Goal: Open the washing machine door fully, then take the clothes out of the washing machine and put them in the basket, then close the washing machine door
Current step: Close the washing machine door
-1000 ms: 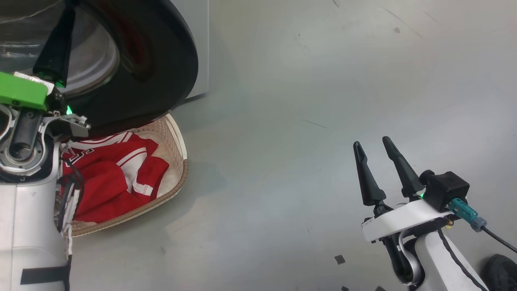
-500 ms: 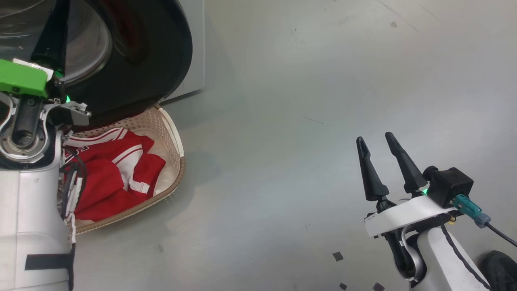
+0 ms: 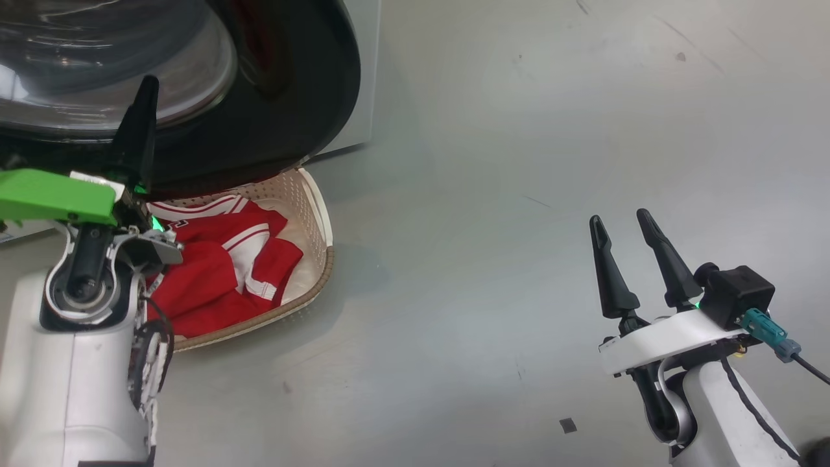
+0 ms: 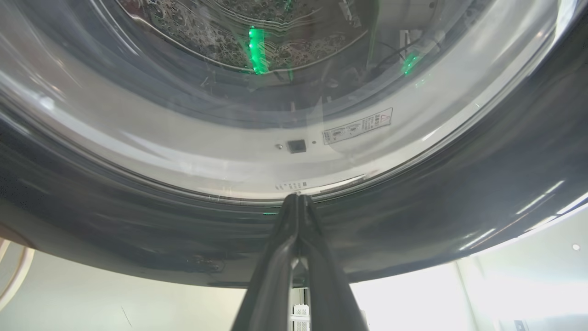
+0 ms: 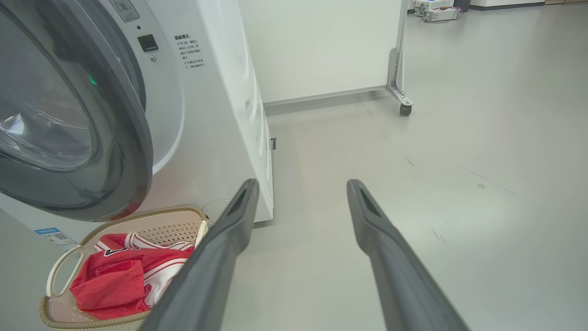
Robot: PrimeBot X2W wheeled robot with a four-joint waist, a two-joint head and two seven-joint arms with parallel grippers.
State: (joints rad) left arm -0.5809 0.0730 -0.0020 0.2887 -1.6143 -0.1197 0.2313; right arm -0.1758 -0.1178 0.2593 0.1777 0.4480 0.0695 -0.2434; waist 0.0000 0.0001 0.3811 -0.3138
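Over grey floor [image 3: 486,162], left claw [image 4: 297,198] pinched at the washing machine door [image 4: 413,220], right claw [image 3: 619,217] upright, spread.

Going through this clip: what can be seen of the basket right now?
The basket is cream perforated plastic, rounded rectangular, with a brown woven-look rim and a cut-out handle at one end. It stands upright on the grey floor before the washing machine, partly under the door in the head view, holding crumpled red-and-white clothes.

Head down on basket [image 3: 302,200]; left wrist hugs door [image 4: 436,216]; right wrist sees both.
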